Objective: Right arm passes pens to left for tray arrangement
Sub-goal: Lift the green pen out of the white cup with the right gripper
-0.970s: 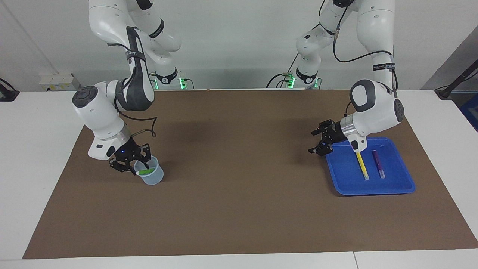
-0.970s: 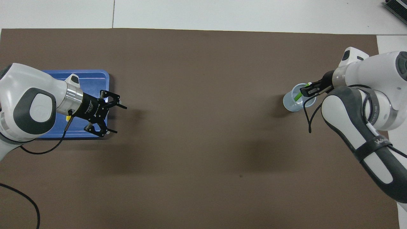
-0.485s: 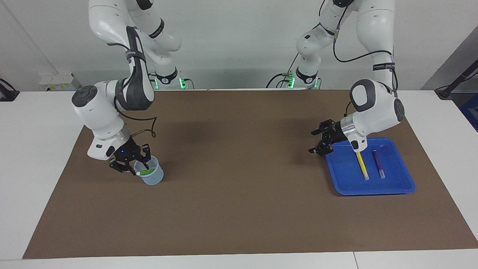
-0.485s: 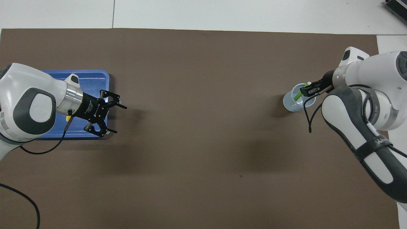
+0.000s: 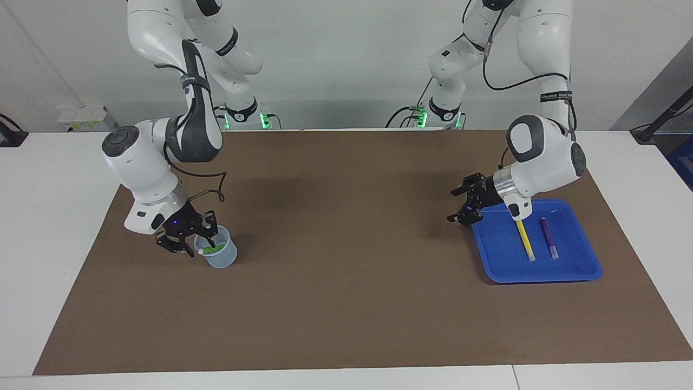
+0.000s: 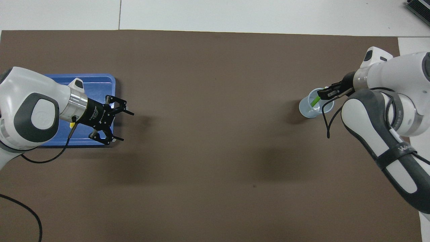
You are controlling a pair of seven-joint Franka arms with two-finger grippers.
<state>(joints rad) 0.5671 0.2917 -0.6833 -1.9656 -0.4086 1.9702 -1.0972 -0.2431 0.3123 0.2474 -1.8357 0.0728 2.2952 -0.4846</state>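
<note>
Cup (image 5: 221, 259) and green pen (image 5: 212, 249) were found at the right arm's end of the brown mat (image 5: 346, 303); the cup, small and translucent bluish, stood upright, and the pen was leaned slantwise inside it, pale end up at the rim. The right gripper (image 5: 201, 244) was lowered to the cup's rim, at the side toward the right arm's end of the table, right at the pen's upper end. The pen was not yet clamped, only approached.

The middle of the mat was crossed by neither arm.

Toward the left arm's end, the left gripper (image 5: 452, 206) was held in the air over the mat just beside the tray (image 5: 574, 265), at the tray's corner nearer to the robots, pointed toward the table's middle. Its jaws were spread wide and nothing was held in them; this arm was kept waiting. In the blue tray the yellow pen (image 5: 524, 238) and the purple pen (image 5: 547, 236) were laid side by side, close but apart, pale ends pointed away from the robots. Both were well apart from the left gripper's tips.
</note>
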